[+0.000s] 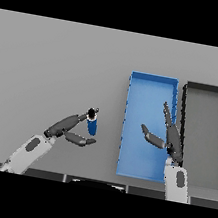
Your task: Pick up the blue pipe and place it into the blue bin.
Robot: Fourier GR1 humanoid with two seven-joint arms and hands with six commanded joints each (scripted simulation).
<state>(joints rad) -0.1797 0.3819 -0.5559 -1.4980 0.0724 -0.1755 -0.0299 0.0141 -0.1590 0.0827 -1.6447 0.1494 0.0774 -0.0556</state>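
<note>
Head view: the blue pipe [92, 124] stands roughly upright on the counter [56, 71], between the open fingers and thumb of the left hand [69, 129], its long axis tipped slightly. The blue bin [135, 85] lies just to its right, so the carry looks short and sideways. The right hand [169, 137] hovers over the bin with fingers spread.

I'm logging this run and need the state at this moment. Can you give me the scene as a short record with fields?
pipe: blue pipe, upright on the table, left of the bin, outside it
blue bin: no pipe inside
dark bin: right of the blue bin
left hand: fingers and thumb either side of the pipe, grip not confirmed
right hand: open, over the blue bin's right side
task: not yet done
</note>
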